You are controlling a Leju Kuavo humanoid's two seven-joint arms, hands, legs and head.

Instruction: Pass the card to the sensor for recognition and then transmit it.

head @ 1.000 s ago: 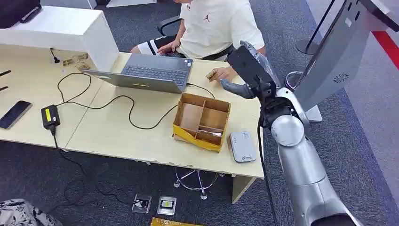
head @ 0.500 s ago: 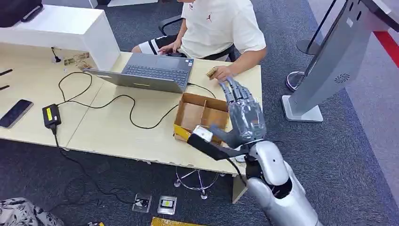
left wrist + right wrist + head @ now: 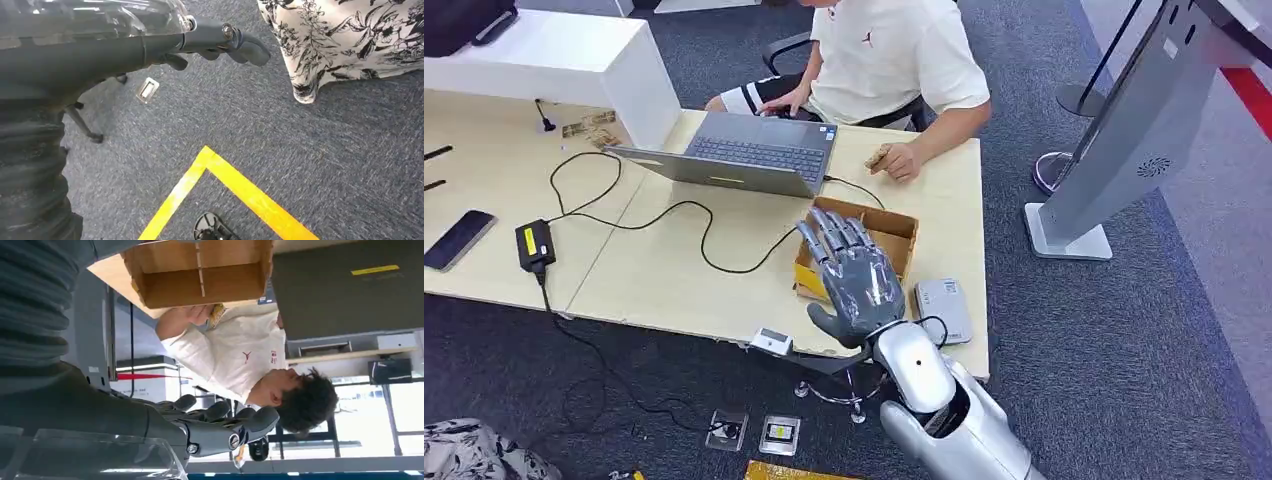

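Note:
My right hand (image 3: 854, 275) hovers over the front half of the brown divided cardboard box (image 3: 894, 225), palm down with fingers spread, holding nothing. It hides the box's near compartments. In the right wrist view its fingers (image 3: 220, 422) are stretched out, apart from the box (image 3: 200, 275). The grey card sensor (image 3: 942, 308) lies flat on the table just right of the box and my wrist. At the table's far edge, a seated person's hand (image 3: 902, 160) holds a small tan object. My left hand (image 3: 220, 40) hangs above the carpet with nothing in it.
An open laptop (image 3: 744, 155) sits behind the box, with black cables running left to a power adapter (image 3: 532, 243). A grey kiosk stand (image 3: 1124, 120) rises at the right. Yellow floor tape (image 3: 225, 175) marks the carpet.
My right arm swung down from beside the person's hand and moved left, so the hand now sits low over the box. The sensor, covered half a second ago, is visible again.

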